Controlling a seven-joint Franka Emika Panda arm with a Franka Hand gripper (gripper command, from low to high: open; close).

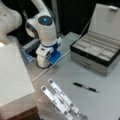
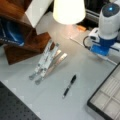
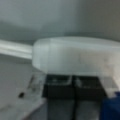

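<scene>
Front views, read from their left: in a front view one white box sits at the left edge, then one folded metal stand with two slotted arms, one black pen, and one open grey jewellery case at the right. The gripper shows in the wrist view, its two dark fingers pressed together (nothing between them), right by the white switch on a cord. The pen lies well apart from it on the table.

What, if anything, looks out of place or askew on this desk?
Nothing looks spilled or damaged. The black pen lies loose on the grey table, and the grey compartment box stands with its lid open. The gripper appears shut and empty.
</scene>
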